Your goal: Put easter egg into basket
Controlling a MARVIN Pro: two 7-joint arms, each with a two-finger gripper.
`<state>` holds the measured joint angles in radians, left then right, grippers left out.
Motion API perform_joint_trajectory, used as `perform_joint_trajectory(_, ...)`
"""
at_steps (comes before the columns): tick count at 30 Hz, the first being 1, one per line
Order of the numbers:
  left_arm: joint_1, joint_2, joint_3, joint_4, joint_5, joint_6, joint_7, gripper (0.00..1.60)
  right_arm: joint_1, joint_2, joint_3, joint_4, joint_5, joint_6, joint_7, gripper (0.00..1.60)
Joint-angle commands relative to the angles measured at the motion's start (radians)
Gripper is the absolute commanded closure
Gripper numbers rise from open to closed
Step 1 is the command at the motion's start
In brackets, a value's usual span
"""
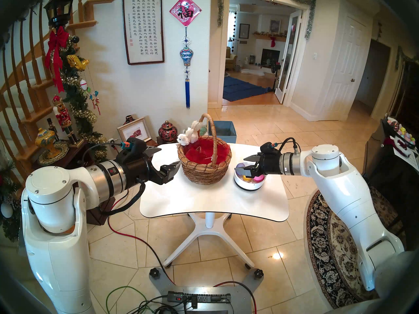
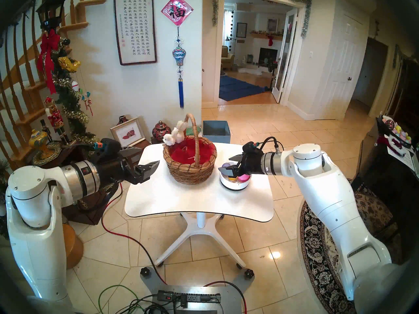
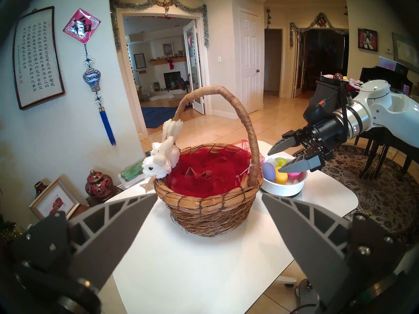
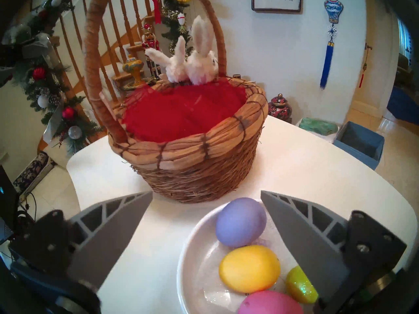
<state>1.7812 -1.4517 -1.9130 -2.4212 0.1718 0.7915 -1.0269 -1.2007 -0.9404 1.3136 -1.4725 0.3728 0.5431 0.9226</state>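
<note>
Hovering: right end effector (image 1: pixel 239 164) agape over bowl (image 1: pixel 249 184).

We read 福 on the pink diamond wall hanging (image 1: pixel 185 11); the framed calligraphy scroll (image 1: pixel 143 25) carries Chinese text, too small to transcribe.

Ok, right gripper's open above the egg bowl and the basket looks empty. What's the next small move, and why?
Probably ease the right gripper down and a little toward its right finger, so the open jaws straddle the purple egg. That egg lies nearest the basket in the white bowl, and no egg is gripped yet. The left gripper hangs open on the basket's other side.
</note>
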Motion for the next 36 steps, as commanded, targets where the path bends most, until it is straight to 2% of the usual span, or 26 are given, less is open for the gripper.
perform_joint_trajectory(1, -0.003, 0.001, 0.002, -0.005, 0.0, -0.001, 0.001, 0.0, 0.023, -0.001, -0.005, -0.007, -0.021, 0.012, -0.026, 0.0)
perform_joint_trajectory(17, -0.003, 0.001, 0.002, -0.005, 0.001, -0.001, 0.001, 0.0, 0.036, -0.023, -0.03, 0.018, -0.059, 0.002, -0.051, 0.0)
perform_joint_trajectory(36, -0.003, 0.001, 0.002, -0.005, 0.001, -0.001, 0.001, 0.0, 0.033, -0.025, -0.026, 0.009, -0.08, 0.014, -0.068, 0.0)
